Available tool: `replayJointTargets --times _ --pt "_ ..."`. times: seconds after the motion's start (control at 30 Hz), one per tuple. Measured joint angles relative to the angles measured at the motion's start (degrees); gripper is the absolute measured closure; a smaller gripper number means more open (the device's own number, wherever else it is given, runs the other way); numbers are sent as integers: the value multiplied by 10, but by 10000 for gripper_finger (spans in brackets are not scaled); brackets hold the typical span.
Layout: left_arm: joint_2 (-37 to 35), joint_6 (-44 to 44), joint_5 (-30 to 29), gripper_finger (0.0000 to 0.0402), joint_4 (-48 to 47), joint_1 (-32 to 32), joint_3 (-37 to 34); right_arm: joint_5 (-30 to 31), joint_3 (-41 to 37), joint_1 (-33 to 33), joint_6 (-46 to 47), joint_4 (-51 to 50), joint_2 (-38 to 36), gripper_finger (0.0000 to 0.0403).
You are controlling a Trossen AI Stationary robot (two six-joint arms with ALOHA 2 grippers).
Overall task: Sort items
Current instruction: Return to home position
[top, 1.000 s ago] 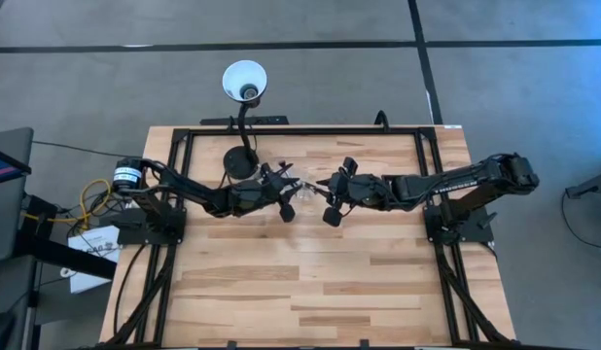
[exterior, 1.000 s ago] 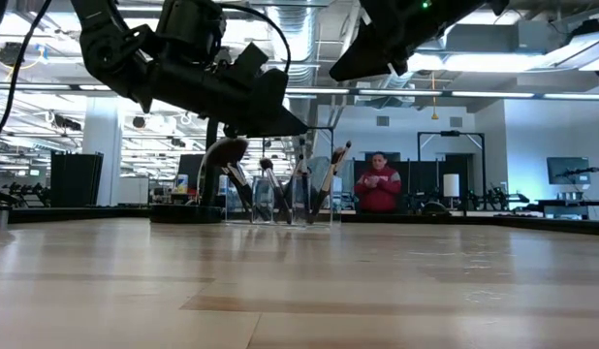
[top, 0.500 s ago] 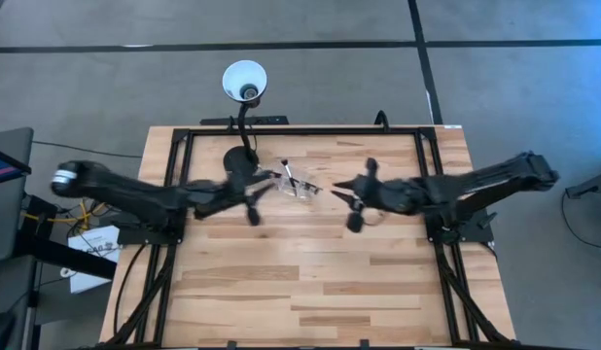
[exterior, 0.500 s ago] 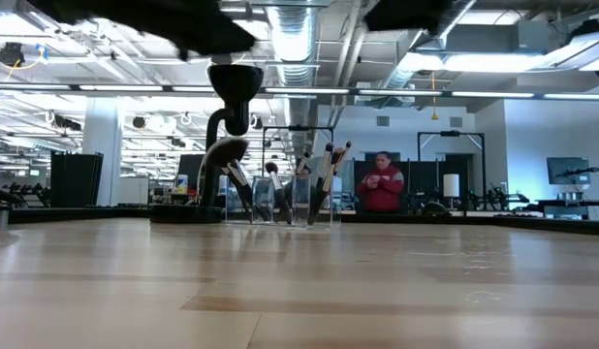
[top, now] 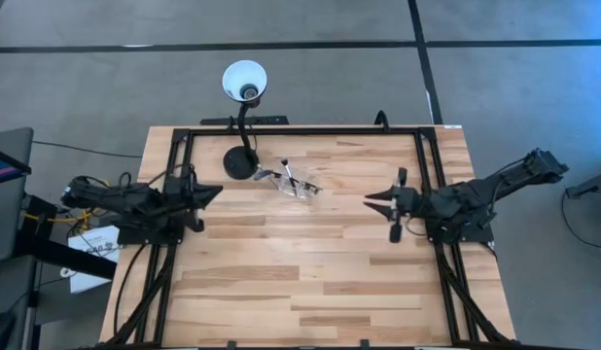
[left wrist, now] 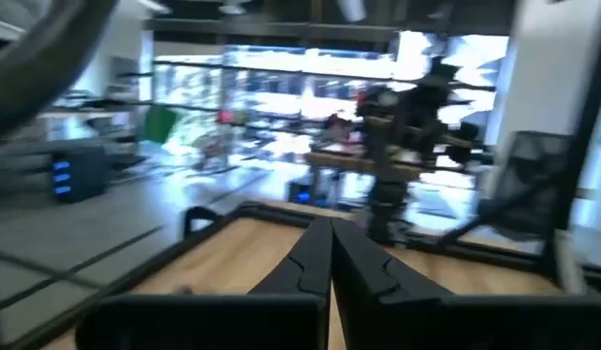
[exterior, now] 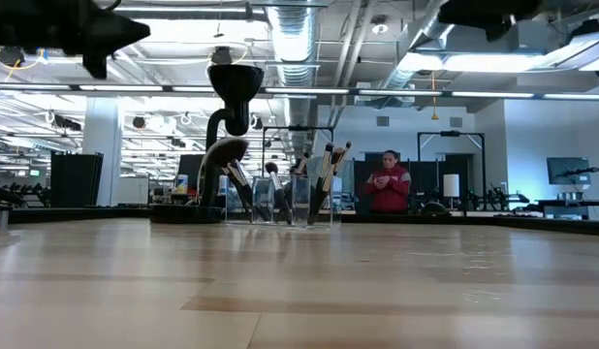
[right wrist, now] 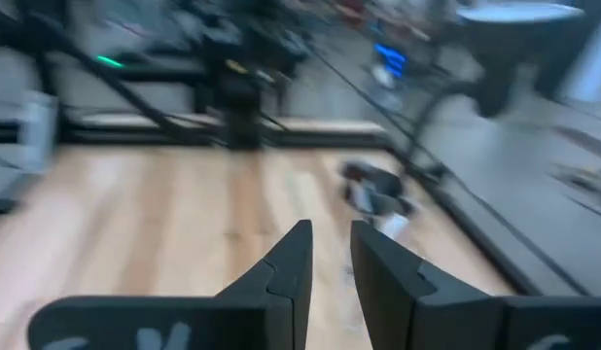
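Several slim makeup brushes (exterior: 309, 184) with dark handles stand heads up in a small clear holder (top: 297, 183) at the table's far middle, leaning against its walls. One brush has a wide fan head (exterior: 222, 153). My left gripper (top: 217, 192) is shut and holds nothing, drawn back near the table's left edge, well left of the holder. My right gripper (top: 370, 201) hangs near the right edge, right of the holder. Its fingers (right wrist: 286, 262) stand slightly open with nothing between them. The right wrist view shows the holder (right wrist: 376, 192) blurred ahead.
A black gooseneck lamp stands with its base (top: 240, 162) just left of the holder, its white shade (top: 244, 81) beyond the far edge. A black frame (top: 300, 130) runs along the table's far edge and sides. A person (exterior: 388, 182) stands in the room behind.
Both arms have drawn back from the holder, the left toward the table's left edge and the right toward its right edge, and both have risen out of the low view's middle. The holder and its brushes stay where they were.
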Motion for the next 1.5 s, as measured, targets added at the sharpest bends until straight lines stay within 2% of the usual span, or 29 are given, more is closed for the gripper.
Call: replayJointTargets --times 0.1,0.17,0.27,0.33,0.43,0.6,0.73,0.93,1.2,1.5 --pt "-52 -2 52 398 0 0 -36 -100 -71 -32 -37 88 -51 338" --pt "-66 -11 76 398 3 0 -49 -145 -119 -62 -54 150 -77 338" --pt "-59 -18 71 398 4 1 -54 -183 -170 -106 -46 189 -113 338" --pt "-56 -18 45 398 7 1 -52 -200 -191 -130 -19 189 -139 338" --pt "-64 -9 11 398 28 2 -52 -208 -215 -158 1 187 -178 338" --pt "-66 12 9 398 22 1 -45 -238 -252 -174 12 180 -258 338" --pt "-66 8 -5 398 2 1 -50 -240 -286 -175 12 175 -319 338" --pt "-66 -19 18 398 6 1 -88 -239 -330 -175 8 172 -389 338" --pt "-59 -4 37 398 8 1 -90 -267 -331 -165 5 131 -412 338" --pt "-37 -1 38 398 8 1 -90 -265 -332 -163 -37 111 -412 338"
